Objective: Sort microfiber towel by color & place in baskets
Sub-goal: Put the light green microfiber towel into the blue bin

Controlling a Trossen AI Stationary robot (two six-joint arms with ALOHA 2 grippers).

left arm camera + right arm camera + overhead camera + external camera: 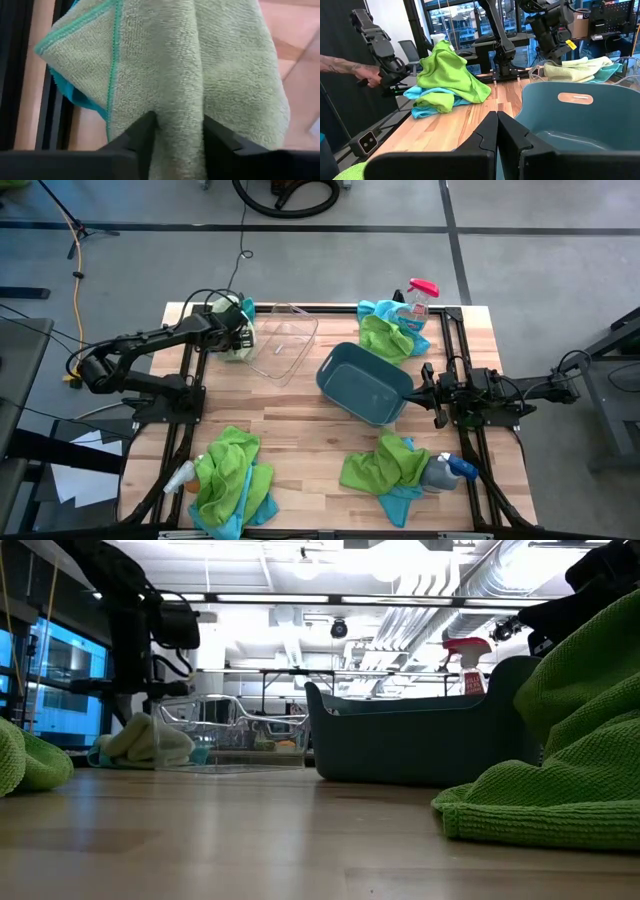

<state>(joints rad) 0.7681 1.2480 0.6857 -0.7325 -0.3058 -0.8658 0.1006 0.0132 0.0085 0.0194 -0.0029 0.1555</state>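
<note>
The left gripper [177, 137] is squeezing a soft pale green fuzzy towel [200, 70] at the table's back left corner, beside the clear plastic tub [283, 340]. The right gripper [496, 131] is pinched together with nothing in it, next to the dark teal-grey tub [362, 383]. No words are showing anywhere. The table [300, 430] is light wood strips; the floor [540, 270] is grey.

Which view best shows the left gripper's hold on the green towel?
The left wrist view: the left gripper has its fingers pinching a fold of the green towel. The high view shows only the gripper over the pile; the low and right wrist views show it farther off.
</note>
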